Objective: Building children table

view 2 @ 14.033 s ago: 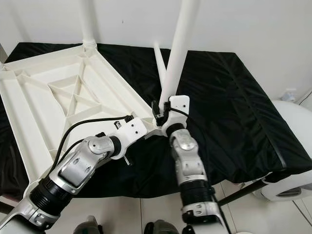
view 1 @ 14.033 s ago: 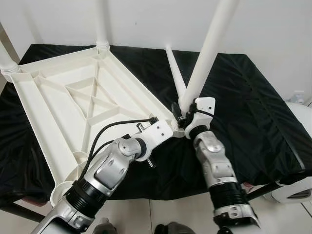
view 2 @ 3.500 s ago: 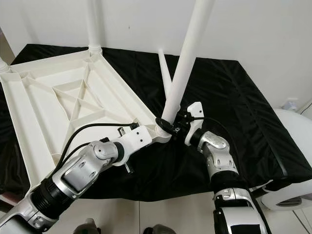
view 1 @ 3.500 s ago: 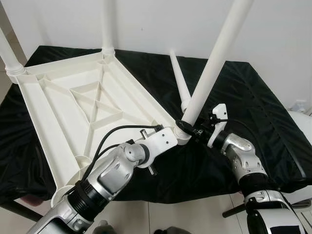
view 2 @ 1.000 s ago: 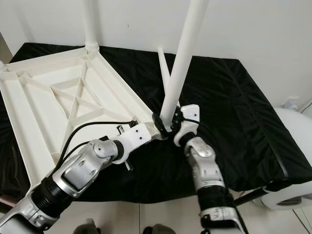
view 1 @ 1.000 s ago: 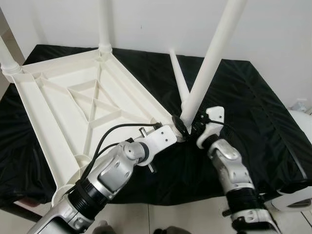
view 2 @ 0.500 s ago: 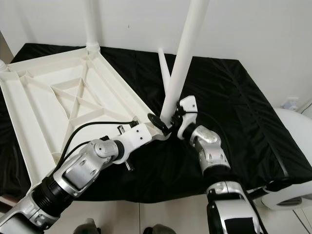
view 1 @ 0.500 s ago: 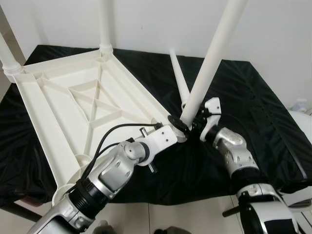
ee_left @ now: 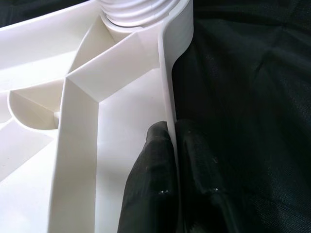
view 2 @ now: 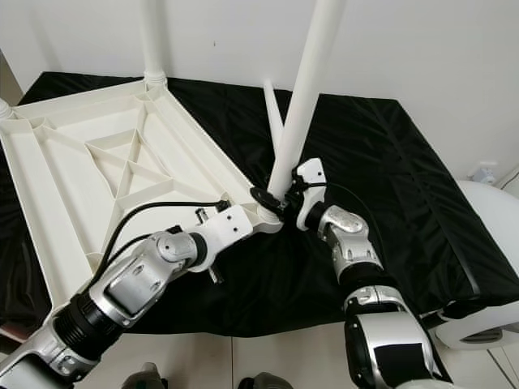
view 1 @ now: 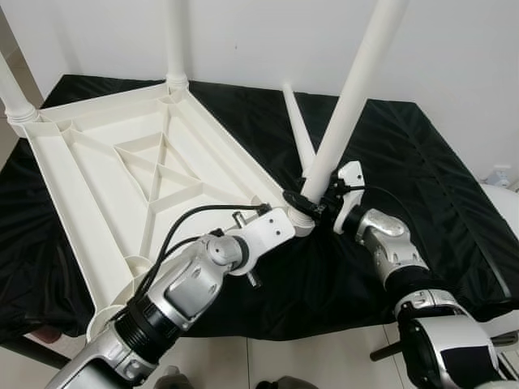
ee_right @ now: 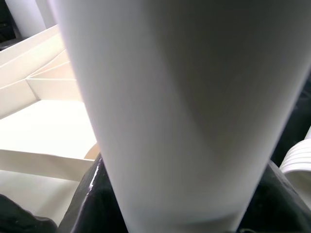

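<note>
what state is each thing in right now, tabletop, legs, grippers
tabletop: upside down on the black cloth, ribs facing up
leg in right gripper: tilted, base at the near corner socket
two far legs: upright in their sockets
loose leg: lying on the cloth
left gripper: shut on the tabletop rim
right gripper: shut on the tilted leg's base

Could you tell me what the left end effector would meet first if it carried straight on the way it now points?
Probably the threaded base of the leg in the corner socket. The left end effector is pinched on the tabletop's rim wall, and following that wall leads straight to the socket; depth is hard to judge.
</note>
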